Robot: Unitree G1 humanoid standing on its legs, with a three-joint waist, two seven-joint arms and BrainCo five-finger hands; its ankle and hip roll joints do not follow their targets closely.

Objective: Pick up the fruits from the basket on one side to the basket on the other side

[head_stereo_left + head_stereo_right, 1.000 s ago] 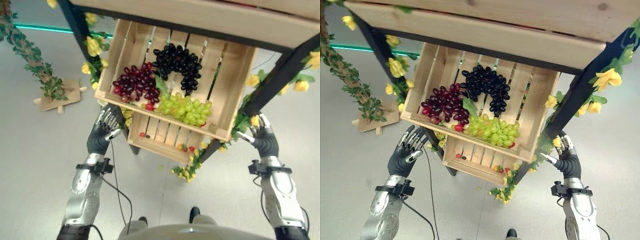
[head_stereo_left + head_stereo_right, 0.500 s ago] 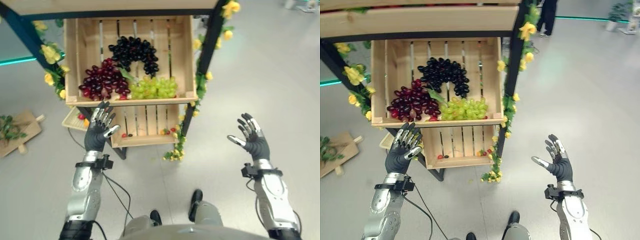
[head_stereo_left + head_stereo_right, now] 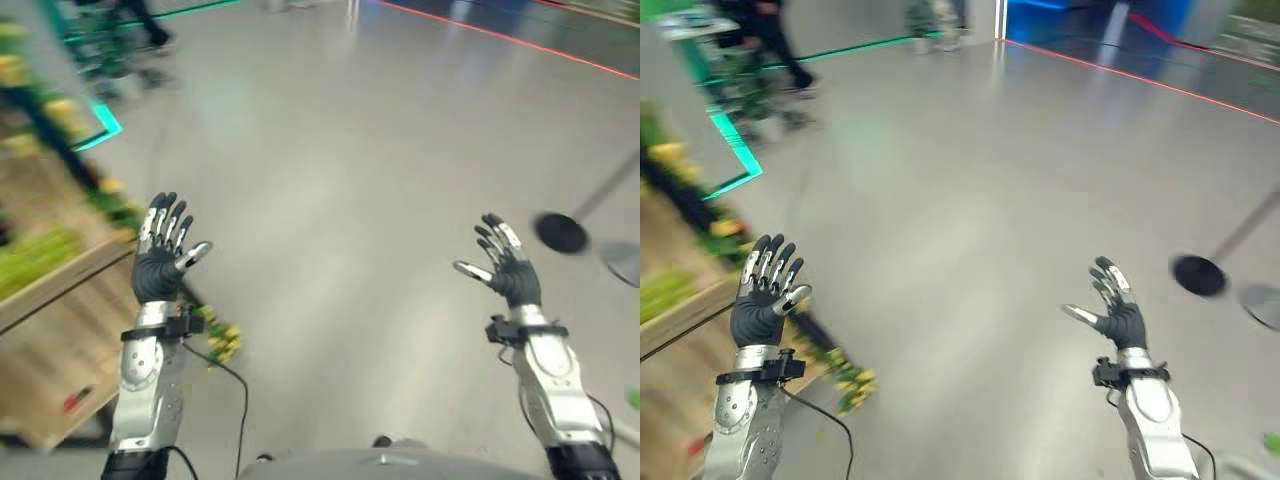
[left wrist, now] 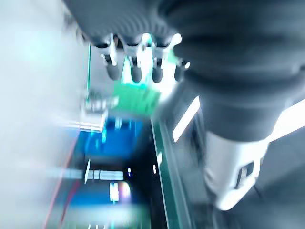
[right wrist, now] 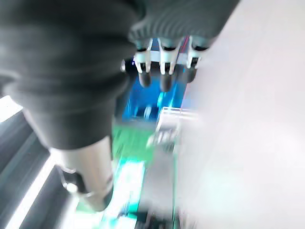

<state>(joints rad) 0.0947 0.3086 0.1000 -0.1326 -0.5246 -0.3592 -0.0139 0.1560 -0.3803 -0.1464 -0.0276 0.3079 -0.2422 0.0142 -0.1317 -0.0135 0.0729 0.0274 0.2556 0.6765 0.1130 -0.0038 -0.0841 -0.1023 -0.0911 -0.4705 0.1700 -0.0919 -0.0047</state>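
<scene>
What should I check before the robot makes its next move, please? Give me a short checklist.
1. Left hand open and holding nothing: ok.
2. Right hand open and holding nothing: ok.
3. Fruit carried in either hand: not ok, none.
4. Fruit crate facing the robot: not ok, it lies at the left edge of the eye views.
5. Second basket in sight: cannot tell.
6. Floor ahead: a black round base stands to the right.

Left robot hand [image 3: 157, 268] and right robot hand [image 3: 510, 273] raised, fingers spread, empty.
</scene>
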